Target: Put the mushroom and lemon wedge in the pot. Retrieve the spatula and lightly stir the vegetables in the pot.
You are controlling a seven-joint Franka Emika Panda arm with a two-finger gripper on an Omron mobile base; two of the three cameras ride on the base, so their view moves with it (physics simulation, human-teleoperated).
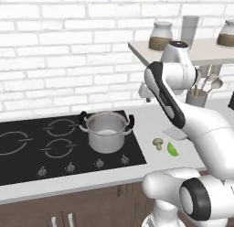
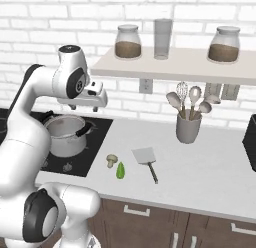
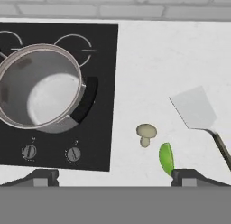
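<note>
My gripper (image 3: 115, 177) hangs high with jaws spread wide, holding nothing. Below on the counter — one mushroom (image 3: 145, 133), one lemon wedge (image 3: 166, 157) just beside it, one spatula (image 3: 196, 111) nearby. One pot (image 3: 39, 92) stands on the stove (image 3: 101, 128) — nothing inside.

The pot (image 1: 106, 130) is shiny steel, silver-grey with a pale inside, and has black handles. The hob (image 1: 27, 148) in the lower left of the left base view is glossy black with thin grey ring markings and small grey knobs (image 3: 30, 151). The counter (image 2: 210, 167) is white with faint speckle. The mushroom (image 3: 145, 133) is beige. The lemon wedge (image 3: 166, 157) is bright green. The spatula (image 3: 195, 108) has a light grey blade and a dark handle. The wall (image 1: 55, 47) is white brick with grey joints. The jars (image 2: 127, 42) at upper centre are clear glass with brown contents and grey lids. The cup (image 2: 188, 128) is grey. The cabinets (image 2: 165, 227) along the bottom are brown wood.
</note>
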